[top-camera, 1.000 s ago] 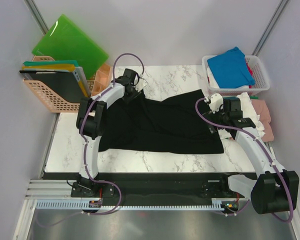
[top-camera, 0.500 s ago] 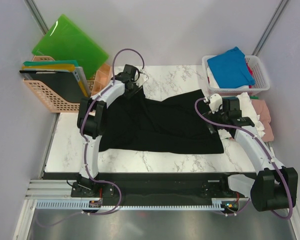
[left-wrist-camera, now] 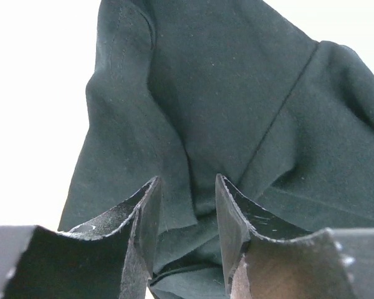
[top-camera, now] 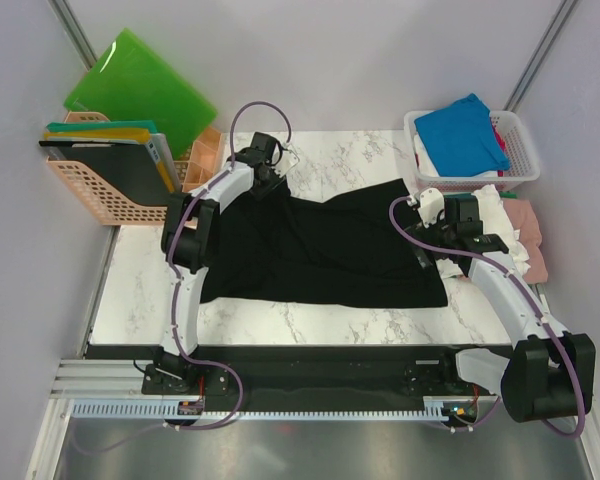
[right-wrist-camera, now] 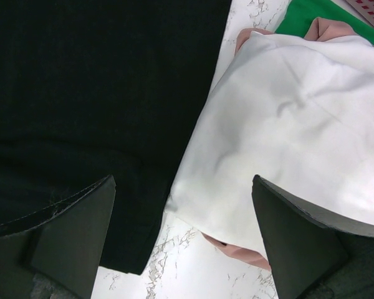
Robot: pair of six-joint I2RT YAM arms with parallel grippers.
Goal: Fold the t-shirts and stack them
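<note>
A large black t-shirt [top-camera: 320, 250] lies spread across the marble table [top-camera: 280, 322]. My left gripper [top-camera: 266, 182] is at its far left corner. In the left wrist view the gripper [left-wrist-camera: 187, 180] has its jaws partly open over the black t-shirt [left-wrist-camera: 237, 93]. My right gripper [top-camera: 442, 255] hovers wide open over the shirt's right edge. The right wrist view shows the gripper [right-wrist-camera: 184, 180] empty above the black t-shirt [right-wrist-camera: 81, 93] and a white t-shirt [right-wrist-camera: 287, 124]. That white t-shirt lies on a pink one [right-wrist-camera: 237, 252], with green cloth [right-wrist-camera: 318, 12] beyond.
A white basket [top-camera: 528, 150] at the back right holds a bright blue t-shirt [top-camera: 463, 130]. White [top-camera: 500, 200] and pink [top-camera: 528, 215] shirts lie at the table's right edge. A peach basket [top-camera: 90, 190] of boards and a green plastic board [top-camera: 140, 85] stand at the back left.
My left gripper has shifted slightly to the right. The right arm has barely moved.
</note>
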